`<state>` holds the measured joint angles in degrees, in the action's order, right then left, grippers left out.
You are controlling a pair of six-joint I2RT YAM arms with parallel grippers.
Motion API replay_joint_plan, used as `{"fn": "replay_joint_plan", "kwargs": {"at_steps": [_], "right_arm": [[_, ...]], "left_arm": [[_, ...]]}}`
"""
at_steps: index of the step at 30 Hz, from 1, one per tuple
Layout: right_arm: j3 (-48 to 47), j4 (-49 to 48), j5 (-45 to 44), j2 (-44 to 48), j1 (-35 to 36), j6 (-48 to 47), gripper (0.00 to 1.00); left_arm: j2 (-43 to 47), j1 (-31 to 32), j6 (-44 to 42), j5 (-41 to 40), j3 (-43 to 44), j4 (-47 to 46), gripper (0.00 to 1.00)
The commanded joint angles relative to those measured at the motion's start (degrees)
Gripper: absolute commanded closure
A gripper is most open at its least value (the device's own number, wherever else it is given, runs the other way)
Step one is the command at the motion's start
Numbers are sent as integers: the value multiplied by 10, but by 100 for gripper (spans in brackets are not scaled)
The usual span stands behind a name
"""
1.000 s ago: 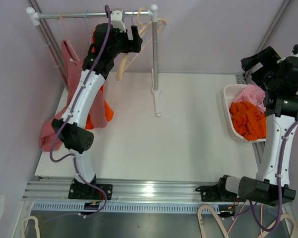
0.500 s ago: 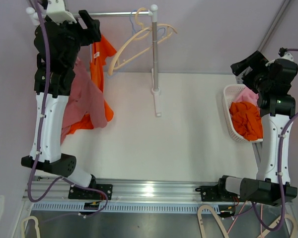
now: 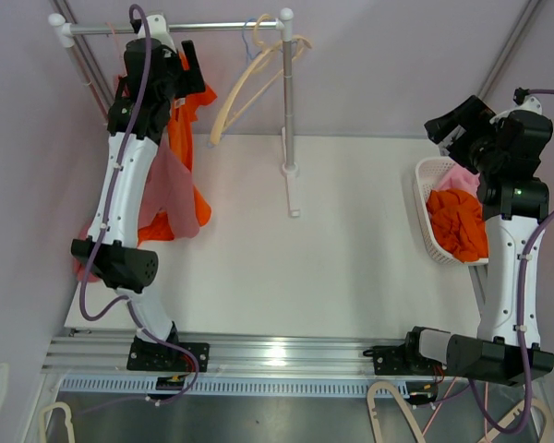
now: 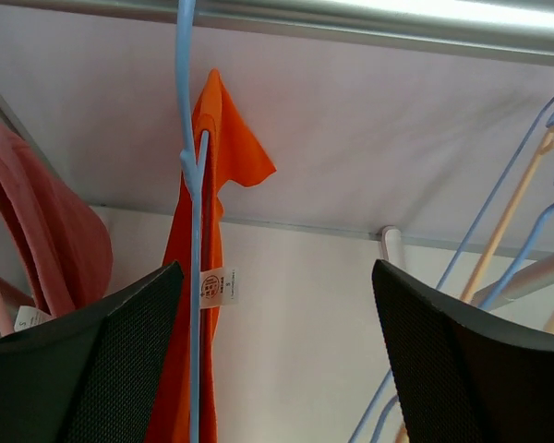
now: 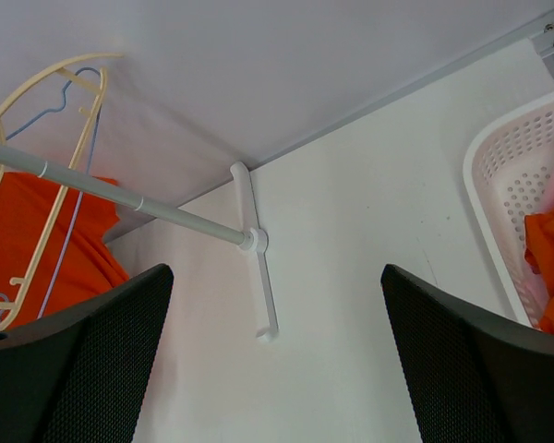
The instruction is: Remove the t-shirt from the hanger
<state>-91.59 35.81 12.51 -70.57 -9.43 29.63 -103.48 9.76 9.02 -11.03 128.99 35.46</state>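
An orange t-shirt (image 3: pixel 186 120) hangs on a blue hanger (image 4: pixel 192 185) from the rail (image 3: pixel 231 26); its collar and label show in the left wrist view (image 4: pixel 226 157). My left gripper (image 3: pixel 192 72) is open and empty, raised just below the rail. In its wrist view (image 4: pixel 277 369) the blue hanger and shirt lie by the left finger, not gripped. My right gripper (image 3: pixel 446 120) is open and empty, held high above the basket; nothing lies between its fingers in its wrist view (image 5: pixel 277 369).
A pink t-shirt (image 3: pixel 166 189) hangs left of the orange one. Empty cream and blue hangers (image 3: pixel 249 78) hang by the rack's right post (image 3: pixel 287 101). A white basket (image 3: pixel 423 175) with orange and pink clothes stands at the right edge.
My left arm swung from the empty hangers to the far left of the rail, then back to the orange t-shirt. My right gripper turned slightly left.
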Motion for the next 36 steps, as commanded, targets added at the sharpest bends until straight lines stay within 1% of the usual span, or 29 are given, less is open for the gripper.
{"fn": "replay_joint_plan", "kwargs": {"at_steps": [1,3,5,8,11,14,16,19,24,27,28,29,31,32,33,34,36], "right_arm": [[-17,2,11,15,3,-19,0],[-18,7,9,14,3,-25,0],[-19,12,8,16,2,-33,0],[-22,15,1,17,2,-41,1],[-20,14,4,17,3,-41,1],[-23,15,6,11,3,-45,1],[-25,16,5,9,2,-46,1],[-27,15,4,7,3,-47,1],[-32,15,2,3,3,-44,0],[-35,14,4,1,3,-41,1],[-36,14,4,1,3,-41,1],[-36,12,4,2,4,-40,1],[-36,12,4,1,3,-40,0],[-35,11,4,2,4,-39,1],[-34,10,4,2,5,-39,1],[-33,10,4,2,6,-39,1],[-32,10,4,2,6,-40,0]], "left_arm": [[7,-6,9,-26,38,-3,13],[-3,-6,9,-45,38,-7,13],[-8,-6,11,-48,42,-11,14],[-12,-6,13,-52,29,-30,15],[-19,-6,-3,-69,24,-64,15],[-43,-6,-14,-70,64,-66,16],[-53,-6,-14,-69,76,-64,18],[-66,-6,-6,-67,79,-71,19],[-79,-8,-8,-76,97,-70,27],[-82,-11,-12,-77,100,-70,28],[-83,-13,-9,-74,98,-70,42],[-85,-16,-6,-69,99,-70,59],[-91,-22,3,-58,111,-60,77],[-94,-23,2,-60,113,-59,79],[-95,-24,2,-61,114,-59,80],[-96,-27,6,-60,113,-57,79],[-100,-31,11,-56,113,-56,74]]}}
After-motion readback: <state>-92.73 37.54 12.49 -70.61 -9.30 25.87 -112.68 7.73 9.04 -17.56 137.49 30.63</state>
